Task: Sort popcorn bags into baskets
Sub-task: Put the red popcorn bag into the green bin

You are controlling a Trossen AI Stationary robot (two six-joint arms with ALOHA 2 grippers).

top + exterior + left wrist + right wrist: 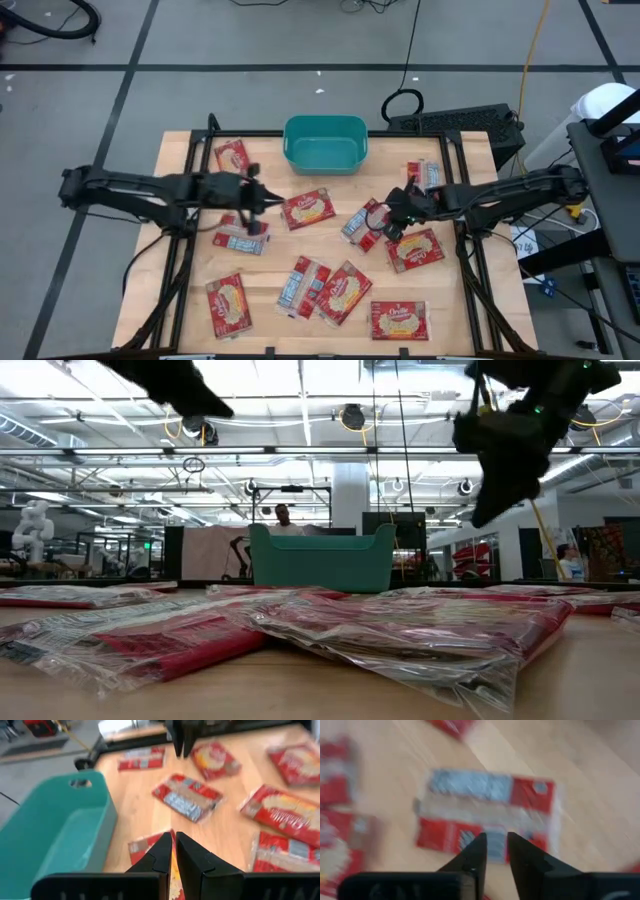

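At the left of the high view, over a pale wooden bench [190,300]: left gripper [262,203], dark, two-fingered, reaching in from the left edge, hovering between a flat red popcorn packet [232,155] at upper left and a silver-and-red striped packet [241,238] just below. In the left wrist view, fingers [162,854] nearly together, only a thin slit between them, nothing gripped; a red packet edge [145,846] on the bench beyond the tips.

Lower left: a red packet with cream label [228,304], lying flat, apart from the rest.

Top centre, at the bench's far edge: teal-green rounded plastic basket [325,143], low-walled, interior bare in this view. Just below it, a red packet [307,208]; lower centre, two overlapping packets [322,288].

Right of centre: right gripper [385,222] above a striped packet [362,222], fingers [472,855] a narrow gap apart, holding nothing, packet flat on the bench beneath. Beside it to the right, a red packet [414,249]; another [399,320] at lower right; one more [424,176] at upper right.
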